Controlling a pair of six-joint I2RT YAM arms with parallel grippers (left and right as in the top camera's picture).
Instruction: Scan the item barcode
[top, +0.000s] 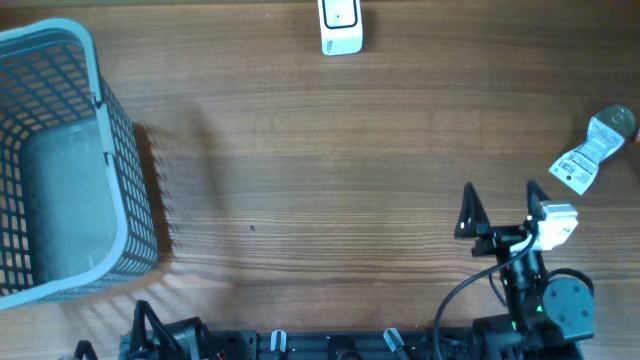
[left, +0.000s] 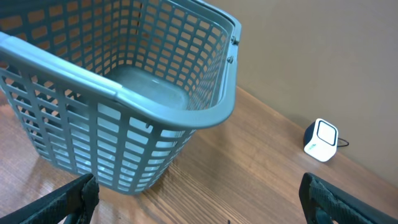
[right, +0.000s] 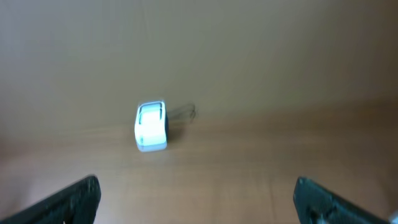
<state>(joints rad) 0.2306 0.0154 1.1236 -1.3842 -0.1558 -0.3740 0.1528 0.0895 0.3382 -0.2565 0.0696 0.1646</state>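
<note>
I am looking down on a brown wood-grain table (top: 300, 150), with a plain tan wall (right: 249, 50) behind its far edge.

Nearest to me, at the near edge, are the two arm bases. The left gripper (left: 199, 208) is raised well above the table at the near left corner. Its black fingers stand wide apart and hold nothing. The right gripper (top: 500, 190) is at the near right. Its jaws are also spread wide and empty, and they point toward the far edge.

Beyond the right gripper, close to the table's right edge, lies the item (top: 592, 152). It is a small pack on a white card, lying flat and tilted, with a grey-green round part at its far end. The card carries dark print, but it is too small for me to read. The item is apart from the gripper fingers.

On the left side stands a pale blue plastic lattice basket (top: 130, 190). It is upright, and part of it runs past the left edge of the overhead view.

At the far edge, near the middle, stands a small white barcode scanner (top: 340, 27) with a dark back. A thin cable trails behind it. I can read no brand on it.

A broad stretch of bare wood lies between the basket, the scanner and the item.
</note>
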